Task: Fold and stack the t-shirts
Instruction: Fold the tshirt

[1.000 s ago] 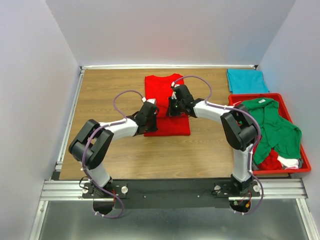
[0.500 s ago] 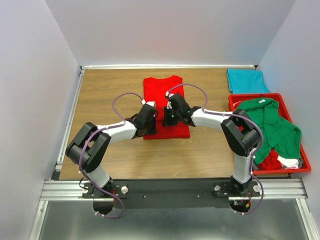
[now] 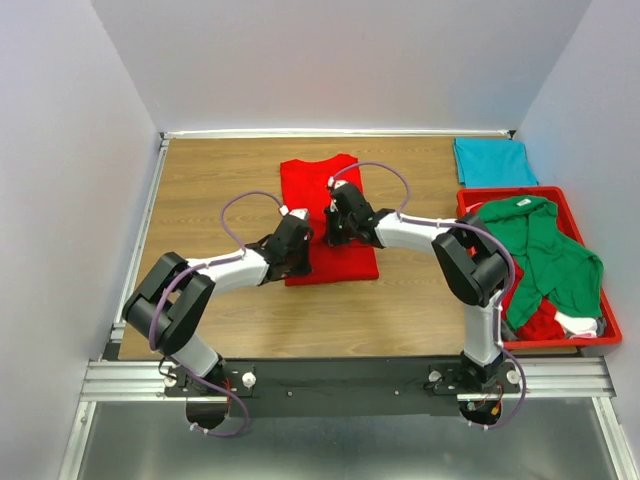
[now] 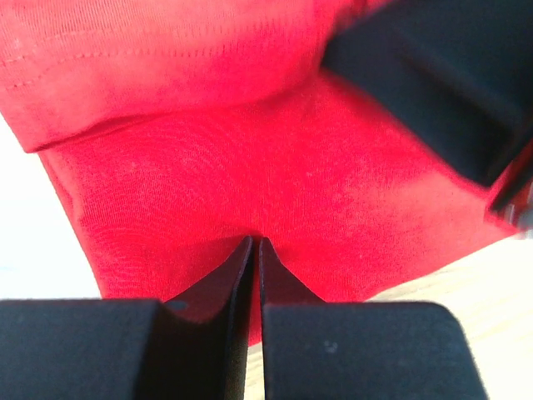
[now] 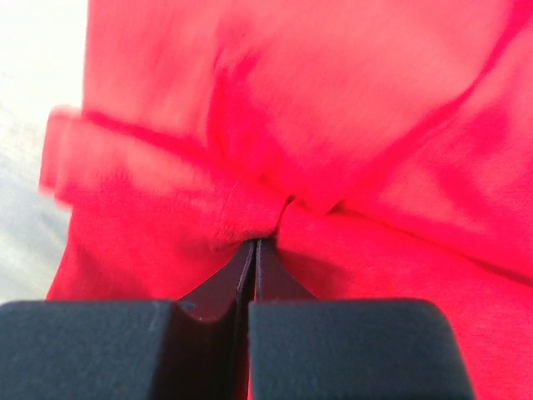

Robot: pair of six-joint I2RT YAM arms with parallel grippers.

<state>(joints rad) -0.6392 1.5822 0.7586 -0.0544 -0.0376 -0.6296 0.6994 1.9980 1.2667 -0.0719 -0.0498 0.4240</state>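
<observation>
A bright red t-shirt [image 3: 312,185] lies partly folded on the wooden table, a little left of centre. My left gripper [image 3: 297,236] is at its near left part and my right gripper [image 3: 334,218] at its middle. In the left wrist view the jaws [image 4: 255,242] are shut, with their tips in the red cloth [image 4: 250,167]. In the right wrist view the jaws [image 5: 255,242] are shut on a bunched fold of the red cloth [image 5: 375,100]. A folded teal t-shirt [image 3: 490,162] lies at the back right. A green t-shirt [image 3: 545,250] is heaped in the tray.
A rigid red plastic tray [image 3: 606,334] at the right edge holds the green shirt over red and white cloth. White walls close the table at the back and sides. The right gripper's black body [image 4: 433,83] shows at the upper right of the left wrist view.
Both grippers have moved toward the near edge with the red t-shirt, and the shirt has slid that way across the table and turned slightly.
</observation>
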